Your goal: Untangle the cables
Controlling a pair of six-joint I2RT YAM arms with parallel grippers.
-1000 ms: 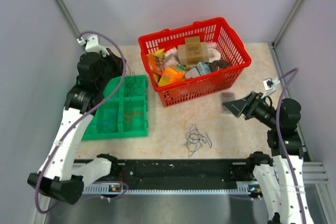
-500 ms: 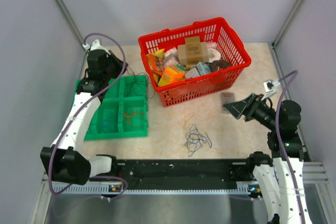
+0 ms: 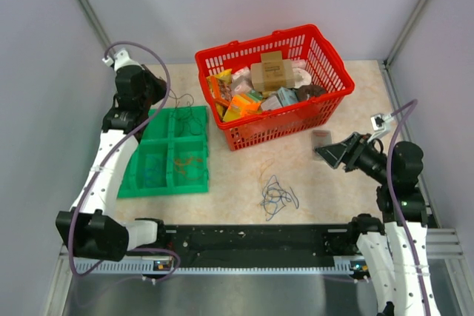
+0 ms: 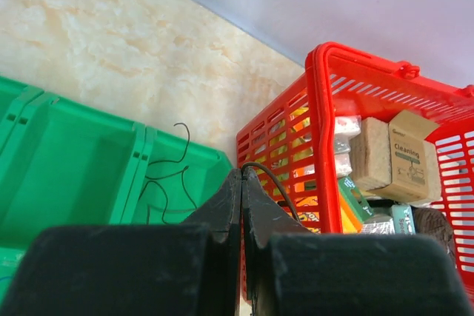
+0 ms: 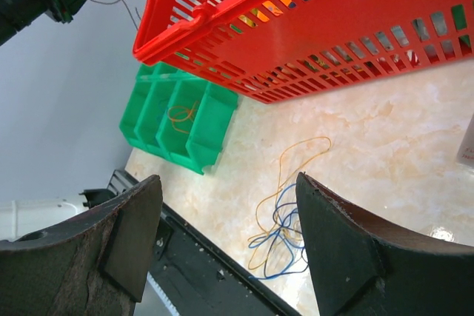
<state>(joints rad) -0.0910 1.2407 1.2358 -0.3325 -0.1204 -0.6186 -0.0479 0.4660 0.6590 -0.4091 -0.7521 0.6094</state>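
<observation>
Left gripper point(image 4: 242, 177) fingers are pressed together, clamped on a thin black wire point(image 4: 271, 180). The wire pokes out at the tips and curves off toward the red plastic mesh basket point(image 4: 320, 116). This gripper is raised over the far edge of the green plastic six-compartment tray point(image 3: 208, 155), just beside the basket's left end.

A curly black strand point(image 4: 166, 175) sits over the tray's far right compartment. Cannot tell whether it joins the clamped wire. An orange wire point(image 3: 189, 160) lies in the near right compartment and a faint blue strand point(image 3: 152, 175) in the near middle one.

Right gripper point(image 5: 228, 183) has its fingers spread wide with nothing between them. It hangs above the beige marble-pattern tabletop point(image 3: 333, 197), right of the basket's near side and pointing left.

A loose tangle of thin blue, black and orange wires point(image 3: 275, 196) lies flat on the tabletop. It is in front of the basket, between the tray and the right gripper, and touches neither. One orange loop reaches out of the tangle toward the basket. The basket is packed with boxes and packets.
</observation>
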